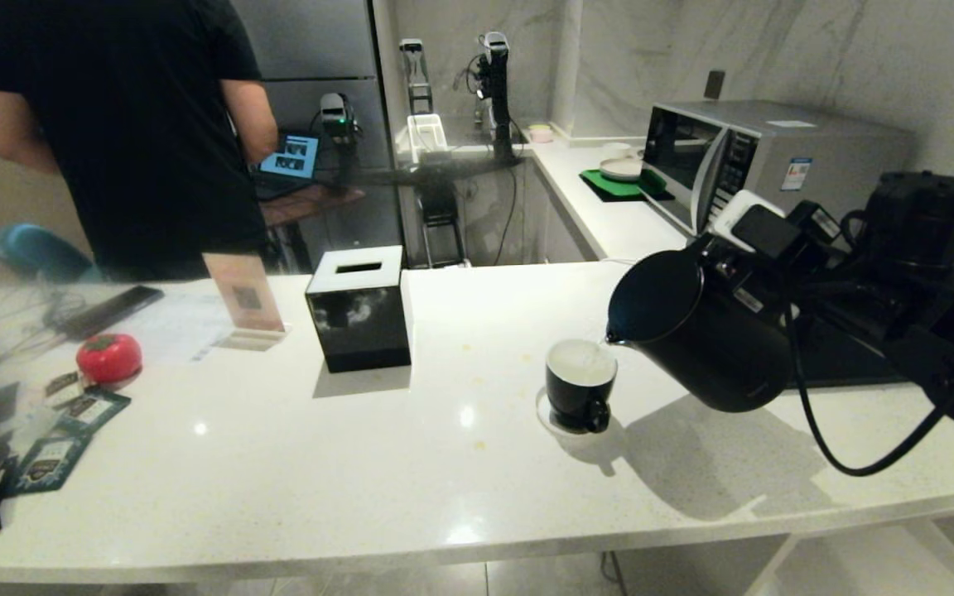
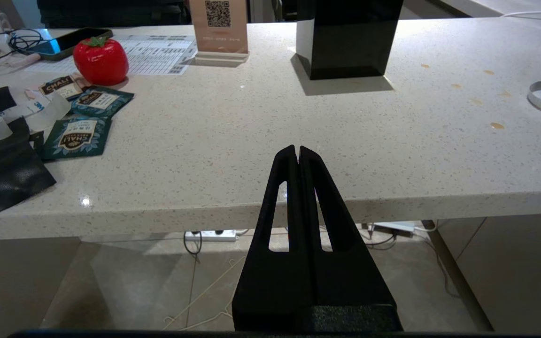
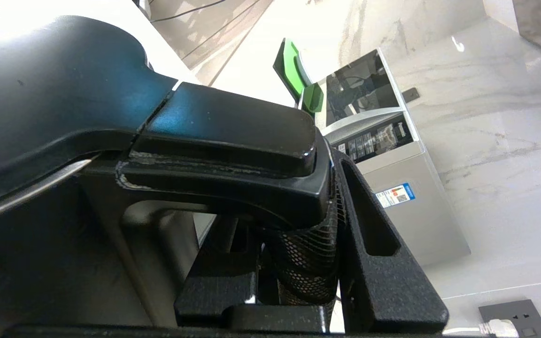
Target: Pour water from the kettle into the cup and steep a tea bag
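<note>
The kettle (image 1: pixel 696 335) hangs tilted over the counter (image 1: pixel 444 463), its spout right at the rim of the cup (image 1: pixel 580 385) — the cup's white inside shows pale and full-looking. The cup stands on its saucer (image 1: pixel 545 414) near the counter's middle, handle toward the robot. The right gripper (image 3: pixel 298 263) is clamped on the kettle's handle (image 3: pixel 233 155), one finger (image 3: pixel 383 263) on either side of it. Packaged tea bags lie at the counter's left.

The left gripper (image 2: pixel 297 155) hangs low before the counter's front edge, jaws pressed together and holding nothing.

Behind the cup, to the left, sits a black tissue box (image 1: pixel 358 309), then a small sign stand (image 1: pixel 243 302), a red tomato-shaped thing (image 1: pixel 109 358) and flat blue packets (image 1: pixel 71 430) — all well apart from the cup. A person in a black shirt (image 1: pixel 125 124) stands beyond the counter. A microwave (image 1: pixel 742 157) sits on the far right side counter.
</note>
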Robot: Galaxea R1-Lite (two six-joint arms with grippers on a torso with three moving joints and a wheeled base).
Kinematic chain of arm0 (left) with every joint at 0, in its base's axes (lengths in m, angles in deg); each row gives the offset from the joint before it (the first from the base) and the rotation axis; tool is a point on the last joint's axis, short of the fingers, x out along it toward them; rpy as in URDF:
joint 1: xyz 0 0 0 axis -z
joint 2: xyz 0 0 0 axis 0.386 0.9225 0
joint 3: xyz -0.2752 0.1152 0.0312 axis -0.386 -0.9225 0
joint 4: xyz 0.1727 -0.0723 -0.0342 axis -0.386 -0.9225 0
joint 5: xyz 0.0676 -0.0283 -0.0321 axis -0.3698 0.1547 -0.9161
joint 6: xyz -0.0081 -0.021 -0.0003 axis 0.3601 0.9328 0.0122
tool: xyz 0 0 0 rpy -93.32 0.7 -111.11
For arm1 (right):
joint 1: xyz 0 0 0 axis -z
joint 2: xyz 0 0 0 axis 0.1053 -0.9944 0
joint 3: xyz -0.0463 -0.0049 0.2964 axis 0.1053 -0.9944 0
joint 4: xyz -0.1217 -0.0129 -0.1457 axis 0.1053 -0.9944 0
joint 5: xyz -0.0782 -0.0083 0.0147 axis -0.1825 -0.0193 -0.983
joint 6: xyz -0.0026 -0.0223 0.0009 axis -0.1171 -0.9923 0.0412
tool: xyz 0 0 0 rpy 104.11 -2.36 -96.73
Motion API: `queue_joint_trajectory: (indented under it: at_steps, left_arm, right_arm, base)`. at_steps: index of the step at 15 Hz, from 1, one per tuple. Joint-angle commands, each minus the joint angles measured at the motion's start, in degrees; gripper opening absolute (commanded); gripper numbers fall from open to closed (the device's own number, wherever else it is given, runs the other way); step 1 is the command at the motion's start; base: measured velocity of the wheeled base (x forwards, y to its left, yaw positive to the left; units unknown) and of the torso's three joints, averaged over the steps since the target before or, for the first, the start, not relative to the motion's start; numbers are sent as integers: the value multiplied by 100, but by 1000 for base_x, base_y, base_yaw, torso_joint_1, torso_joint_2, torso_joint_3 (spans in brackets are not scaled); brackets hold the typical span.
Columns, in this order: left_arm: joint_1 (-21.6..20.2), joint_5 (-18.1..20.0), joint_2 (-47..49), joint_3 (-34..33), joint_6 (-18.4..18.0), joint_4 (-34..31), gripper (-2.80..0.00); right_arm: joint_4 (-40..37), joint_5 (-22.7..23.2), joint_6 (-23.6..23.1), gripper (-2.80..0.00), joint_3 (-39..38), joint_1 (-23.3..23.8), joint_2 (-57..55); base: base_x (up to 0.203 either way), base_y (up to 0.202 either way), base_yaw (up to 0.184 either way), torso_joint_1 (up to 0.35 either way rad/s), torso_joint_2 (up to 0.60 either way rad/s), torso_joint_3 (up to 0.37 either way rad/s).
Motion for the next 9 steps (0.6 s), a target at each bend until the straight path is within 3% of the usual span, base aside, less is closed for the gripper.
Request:
queue_joint_trajectory:
  at_steps: [1, 9]
  left_arm:
    - [0, -3, 9, 0, 2, 5, -280]
    - [0, -3, 9, 0, 2, 5, -280]
  right_arm:
    - [34, 3, -63, -280, -9, -2, 12]
    - [25, 20, -72, -280, 8, -2, 0]
  base:
    - [0, 0, 0, 0, 0, 0]
    - [0, 0, 0, 0, 0, 0]
